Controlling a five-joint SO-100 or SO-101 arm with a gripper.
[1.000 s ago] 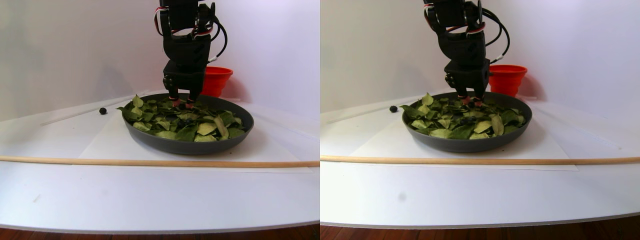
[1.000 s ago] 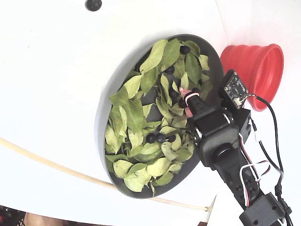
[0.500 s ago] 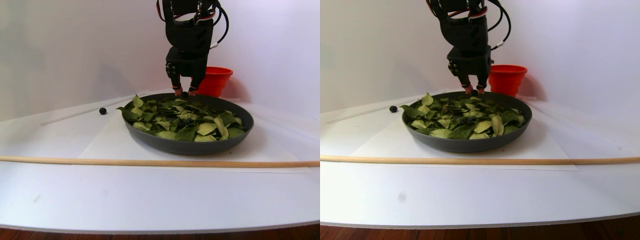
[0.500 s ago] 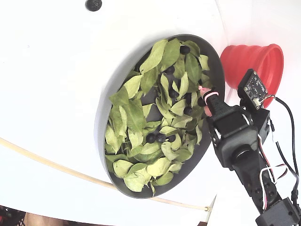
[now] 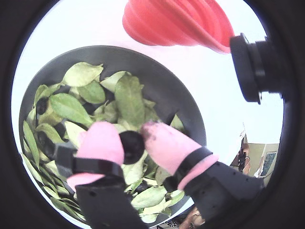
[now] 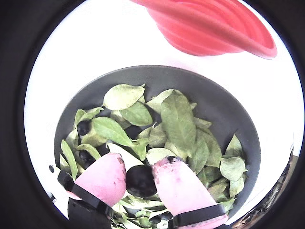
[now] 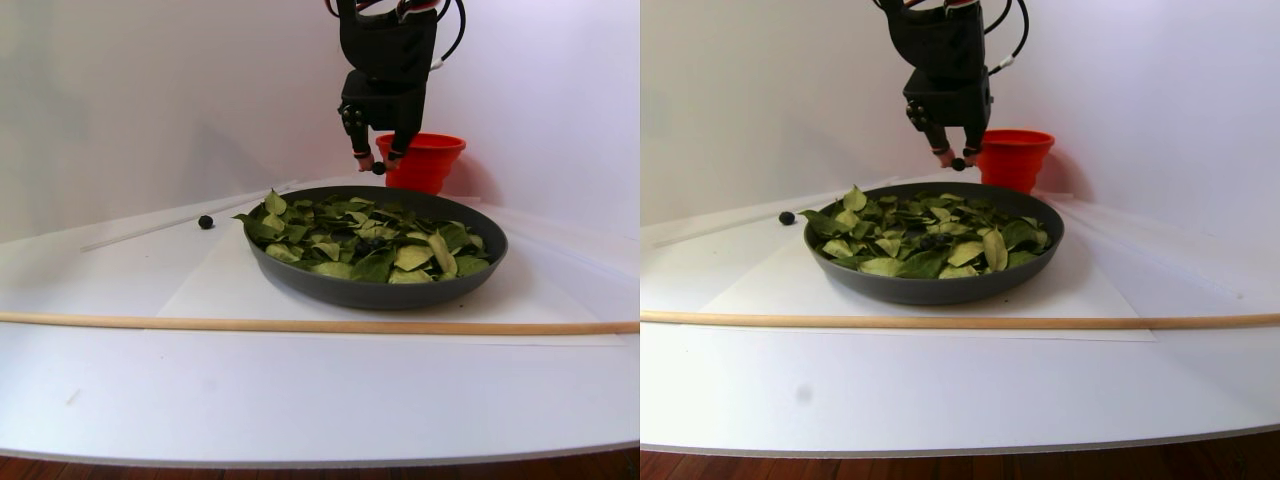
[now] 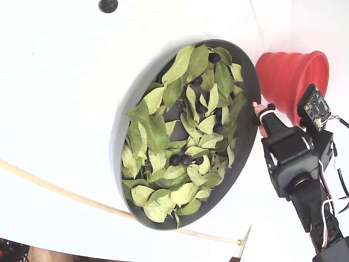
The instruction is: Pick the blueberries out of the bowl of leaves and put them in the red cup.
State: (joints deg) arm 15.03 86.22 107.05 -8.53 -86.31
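Claw (image 6: 139,177) pinching blueberry (image 6: 139,180) above bowl (image 6: 224,114) (near red cup (image 6: 209,28)).

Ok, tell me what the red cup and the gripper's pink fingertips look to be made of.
The red cup: likely soft silicone, matte, with stepped ribbed walls like a collapsible cup. The fingertips of the gripper: pink, smooth, rounded coverings held by black bands, probably rubber or silicone sleeves; they pinch a blueberry.

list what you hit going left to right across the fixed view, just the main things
bowl of leaves → blueberry pinched in the gripper → red cup
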